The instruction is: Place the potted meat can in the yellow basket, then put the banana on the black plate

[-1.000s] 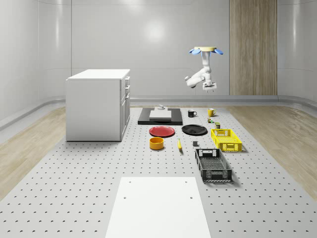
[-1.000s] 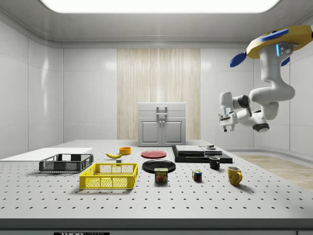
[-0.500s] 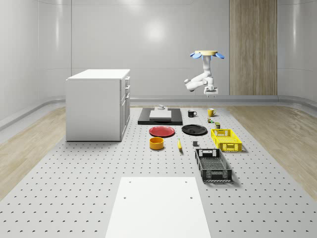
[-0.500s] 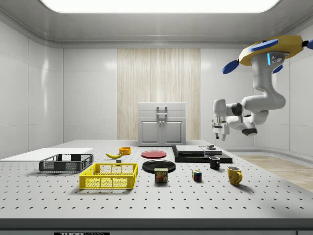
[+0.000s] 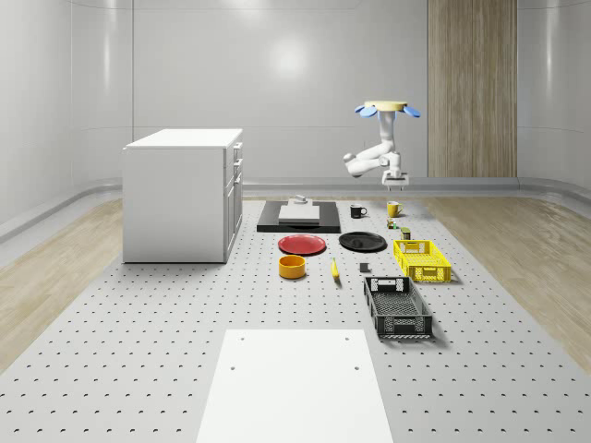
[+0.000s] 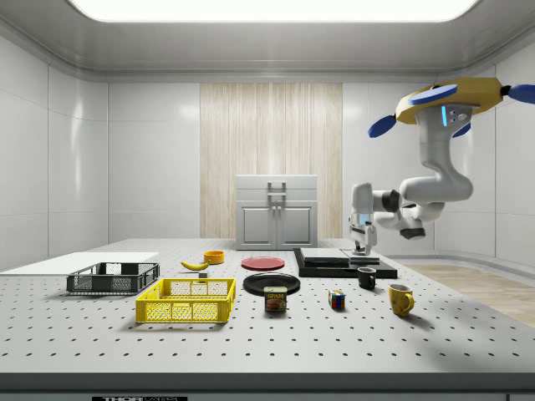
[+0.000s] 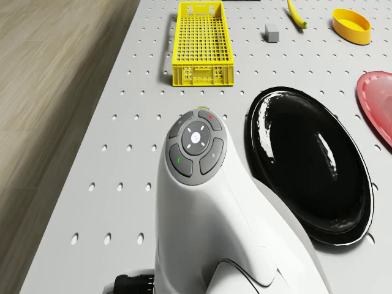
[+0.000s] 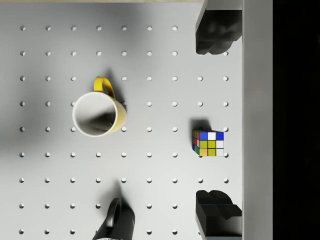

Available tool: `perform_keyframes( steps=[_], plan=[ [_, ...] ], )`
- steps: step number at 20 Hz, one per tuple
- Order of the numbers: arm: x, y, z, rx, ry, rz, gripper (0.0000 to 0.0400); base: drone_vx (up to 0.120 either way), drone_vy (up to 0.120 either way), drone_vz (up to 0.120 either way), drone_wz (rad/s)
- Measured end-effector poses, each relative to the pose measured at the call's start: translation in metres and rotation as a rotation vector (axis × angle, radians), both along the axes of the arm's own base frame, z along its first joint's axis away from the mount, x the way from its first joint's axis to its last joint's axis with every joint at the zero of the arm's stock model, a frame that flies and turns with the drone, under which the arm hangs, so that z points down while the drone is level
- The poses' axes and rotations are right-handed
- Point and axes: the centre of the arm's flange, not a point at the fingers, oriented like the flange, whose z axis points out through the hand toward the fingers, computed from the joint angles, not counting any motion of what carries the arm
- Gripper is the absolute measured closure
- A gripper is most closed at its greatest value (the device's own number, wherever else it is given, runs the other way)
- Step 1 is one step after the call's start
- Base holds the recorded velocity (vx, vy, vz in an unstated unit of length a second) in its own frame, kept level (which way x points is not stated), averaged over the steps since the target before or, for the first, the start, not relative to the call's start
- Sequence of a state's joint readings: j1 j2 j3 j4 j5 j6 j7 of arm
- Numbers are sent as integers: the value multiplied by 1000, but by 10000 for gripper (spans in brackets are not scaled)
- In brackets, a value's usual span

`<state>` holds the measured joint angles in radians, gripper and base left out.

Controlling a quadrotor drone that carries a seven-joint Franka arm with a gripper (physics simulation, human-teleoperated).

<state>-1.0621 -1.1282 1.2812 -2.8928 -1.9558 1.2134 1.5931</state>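
The potted meat can [image 6: 275,299] [image 5: 405,233] stands on the table between the yellow basket [image 6: 186,301] [image 5: 422,260] [image 7: 200,43] and a Rubik's cube. The black plate [image 5: 362,242] [image 6: 271,283] [image 7: 306,165] lies beside the can and basket. Further along the table lies the banana [image 5: 334,269] [image 6: 195,265] [image 7: 296,13]. The drone [image 5: 386,108] [image 6: 447,98] hovers above the table's mug end. My gripper [image 6: 364,247] [image 5: 394,183] [image 8: 216,122] points down, open and holding nothing, well above the yellow mug and cube.
Under the gripper are a yellow mug [image 8: 100,112] [image 6: 400,299], a Rubik's cube [image 8: 208,142] [image 6: 336,300] and a black mug [image 8: 117,220] [image 6: 366,278]. A black slab [image 5: 298,217], red plate [image 5: 302,245], yellow bowl [image 5: 292,267], black crate [image 5: 397,307] and white cabinet [image 5: 182,194] also stand around.
The drone has sunk lower and shifted toward the side view's left. The arm has swung down with it, bringing the gripper closer to the table over the mugs.
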Motion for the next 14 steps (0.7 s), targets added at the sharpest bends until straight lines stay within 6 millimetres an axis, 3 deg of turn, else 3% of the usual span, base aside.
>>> perform_keyframes(
  steps=[14],
  plan=[
    [0, 0, 0, -3, 0, 0, 0, 120, 0, -120, 0]
  ],
)
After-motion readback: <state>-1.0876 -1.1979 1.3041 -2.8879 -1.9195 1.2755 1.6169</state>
